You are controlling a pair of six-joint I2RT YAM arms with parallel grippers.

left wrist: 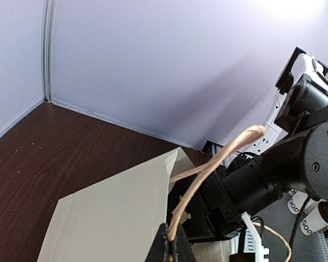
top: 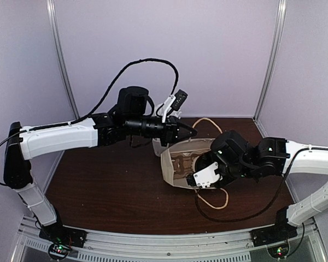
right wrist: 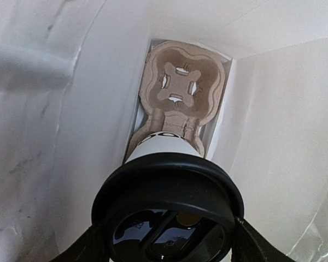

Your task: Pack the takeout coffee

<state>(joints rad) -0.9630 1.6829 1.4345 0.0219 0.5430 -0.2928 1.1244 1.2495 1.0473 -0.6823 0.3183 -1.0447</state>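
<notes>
The takeout coffee [right wrist: 165, 150], a white paper cup with a black lid [right wrist: 167, 188], hangs inside a white paper bag [top: 174, 164]. My right gripper [right wrist: 167, 239] is shut on it, one finger on each side of the lid. The cup's base is just over a brown pulp tray [right wrist: 180, 82] at the bag's bottom. My left gripper [left wrist: 172, 243] is shut on the bag's twine handle [left wrist: 208, 169] and holds it up. From above, the left gripper [top: 190, 132] sits at the bag's far rim. The right wrist [top: 224, 158] covers the right part of the bag's mouth and hides the cup.
The bag's other twine handle [top: 214, 203] lies loose on the dark wooden table [top: 109, 185]. White printed cylinders [left wrist: 309, 215] show at the lower right of the left wrist view. Pale walls enclose the table at the back and sides.
</notes>
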